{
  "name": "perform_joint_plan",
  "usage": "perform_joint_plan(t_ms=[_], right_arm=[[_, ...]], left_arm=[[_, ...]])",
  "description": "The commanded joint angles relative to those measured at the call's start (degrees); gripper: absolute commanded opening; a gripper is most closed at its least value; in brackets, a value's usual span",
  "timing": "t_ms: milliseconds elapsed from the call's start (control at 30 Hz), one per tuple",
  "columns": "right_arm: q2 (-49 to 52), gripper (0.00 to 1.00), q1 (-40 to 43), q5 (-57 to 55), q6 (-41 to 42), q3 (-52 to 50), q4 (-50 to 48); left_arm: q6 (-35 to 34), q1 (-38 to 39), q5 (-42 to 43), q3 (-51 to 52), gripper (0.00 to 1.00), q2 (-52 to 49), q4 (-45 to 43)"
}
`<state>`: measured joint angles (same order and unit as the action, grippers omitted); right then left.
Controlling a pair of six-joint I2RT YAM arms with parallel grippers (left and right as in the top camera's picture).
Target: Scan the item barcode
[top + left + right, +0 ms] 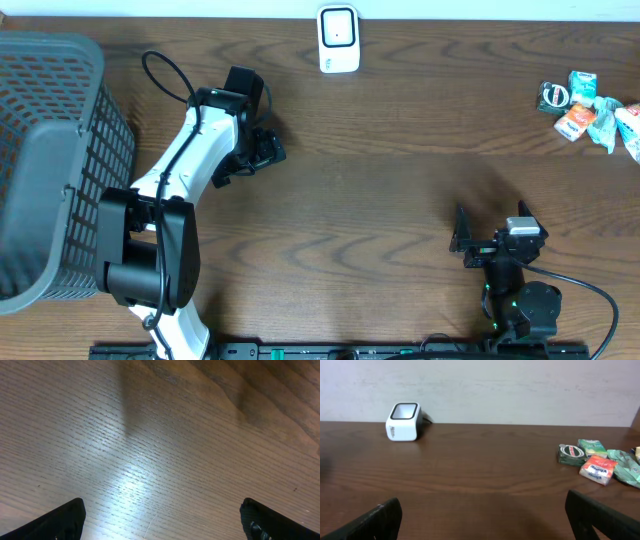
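The white barcode scanner [338,40] stands at the table's far edge, its window up; the right wrist view has the scanner [403,421] far left. A pile of small packets [585,108] lies at the far right: a dark green one [571,453], an orange one [598,468] and green ones [592,446]. My left gripper [255,160] hangs open over bare wood left of centre, its dark fingertips [60,522] wide apart with nothing between them. My right gripper [492,228] is open near the front right, well short of the packets, its fingers [600,517] empty.
A large grey mesh basket [50,160] fills the left end of the table, beside the left arm. The left arm's black cable loops above it. A black rail runs along the front edge.
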<state>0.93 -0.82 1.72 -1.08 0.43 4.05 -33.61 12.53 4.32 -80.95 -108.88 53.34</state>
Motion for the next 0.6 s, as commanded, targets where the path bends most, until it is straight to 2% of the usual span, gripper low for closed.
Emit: perform_joint_plan(t_ms=[0,567], right_arm=[[-0.6,0.99,0.4,-0.1,0.4,-0.1,0.2],[-0.6,0.99,0.4,-0.1,0.4,-0.1,0.2]], left_arm=[[0.3,-0.1,-0.5,0.3,0.98,-0.1,0.2],[0.9,-0.1,-1.0,0.3,0.98,-0.1,0.5]])
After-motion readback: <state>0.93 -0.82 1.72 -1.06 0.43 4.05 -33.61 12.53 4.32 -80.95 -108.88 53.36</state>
